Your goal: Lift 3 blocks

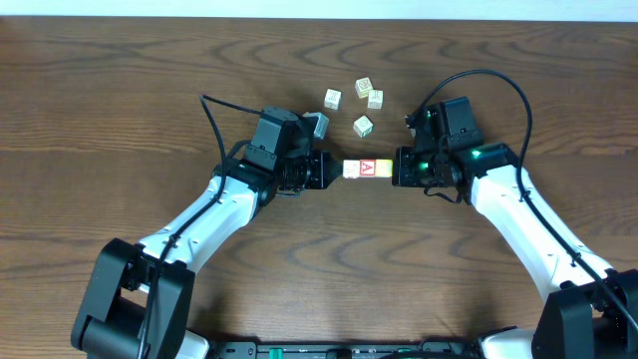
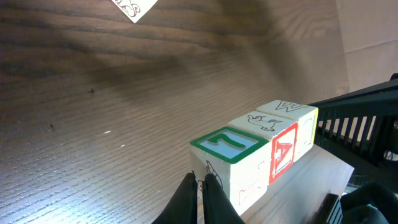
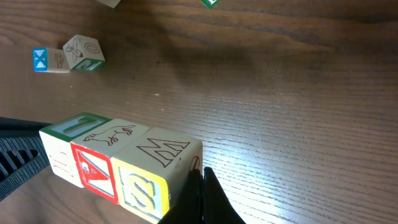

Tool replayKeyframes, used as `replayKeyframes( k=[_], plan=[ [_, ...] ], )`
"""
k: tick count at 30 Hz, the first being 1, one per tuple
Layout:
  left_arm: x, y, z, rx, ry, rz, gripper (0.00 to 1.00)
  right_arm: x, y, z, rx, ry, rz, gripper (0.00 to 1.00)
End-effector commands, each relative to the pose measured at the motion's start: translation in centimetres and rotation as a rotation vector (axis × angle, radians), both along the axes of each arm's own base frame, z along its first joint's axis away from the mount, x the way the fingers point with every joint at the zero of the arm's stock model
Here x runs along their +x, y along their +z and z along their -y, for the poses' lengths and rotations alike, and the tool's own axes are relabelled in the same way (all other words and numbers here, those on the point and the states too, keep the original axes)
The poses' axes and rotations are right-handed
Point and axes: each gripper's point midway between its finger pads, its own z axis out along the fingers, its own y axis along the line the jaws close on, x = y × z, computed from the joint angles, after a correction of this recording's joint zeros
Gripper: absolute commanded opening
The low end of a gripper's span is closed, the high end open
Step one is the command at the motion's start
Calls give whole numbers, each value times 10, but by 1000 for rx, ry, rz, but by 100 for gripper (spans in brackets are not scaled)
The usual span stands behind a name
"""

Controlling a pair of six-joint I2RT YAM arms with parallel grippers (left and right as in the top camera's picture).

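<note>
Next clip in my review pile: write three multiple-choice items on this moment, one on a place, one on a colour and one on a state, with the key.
1. Where is the row of three blocks?
A) between the left claw and the right claw
B) beside the left arm's base
C) at the table's far edge

2. What colour is the letter A on the middle block?
A) blue
B) red
C) black

3. How do the right claw's fingers stand?
A) spread wide round a block
B) shut together, tips at the end block
C) out of every view

Key:
1 A: the overhead view shows a claw at each end of the row.
2 B: both wrist views show a white face with a red A.
3 B: the right wrist view shows the fingers pressed together against that block.
</note>
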Motion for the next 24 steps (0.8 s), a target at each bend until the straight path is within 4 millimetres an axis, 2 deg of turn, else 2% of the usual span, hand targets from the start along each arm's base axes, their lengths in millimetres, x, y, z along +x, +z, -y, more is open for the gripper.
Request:
replayKeyframes(
  k=[1, 17, 24],
  plan=[
    [-7, 21, 16, -53, -53, 26, 7, -5, 25, -28, 102, 90, 32, 1],
    [-9, 9, 15, -37, -52, -7, 7, -4, 18, -22, 60, 71, 25, 1],
    [-10, 7, 14, -32, -49, -14, 7, -8, 4, -29, 38, 92, -10, 1]
  ],
)
